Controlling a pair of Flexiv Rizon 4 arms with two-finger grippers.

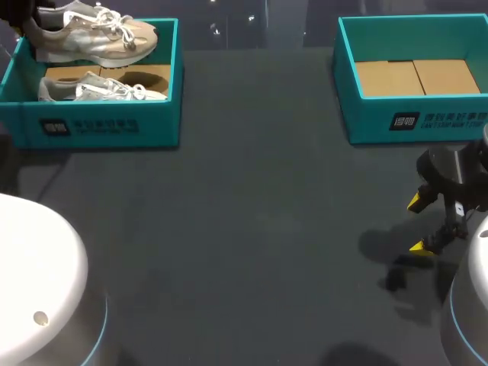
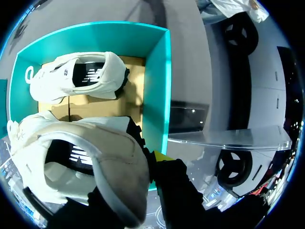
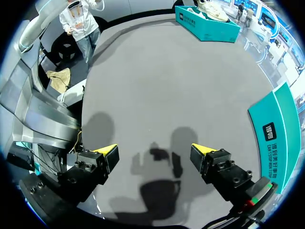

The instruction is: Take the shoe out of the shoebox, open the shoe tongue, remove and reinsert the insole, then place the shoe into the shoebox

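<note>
A beige-and-white sneaker (image 1: 91, 34) hangs over the back of the left teal shoebox (image 1: 107, 126), its heel toward my left gripper (image 1: 30, 30). In the left wrist view that sneaker (image 2: 86, 162) fills the foreground; my left gripper (image 2: 147, 164) is shut on its heel collar, with one yellow fingertip (image 2: 162, 155) showing and the other hidden. A second sneaker (image 1: 99, 89) stands upright on the box's cardboard floor (image 2: 76, 76). My right gripper (image 1: 418, 225) hovers open and empty over the table's right side (image 3: 155, 152).
A second teal shoebox (image 1: 412, 122) stands at the back right with only a cardboard floor inside; its wall (image 3: 281, 129) is beside my right gripper. Dark grey tabletop (image 1: 252, 229) spreads between the two boxes.
</note>
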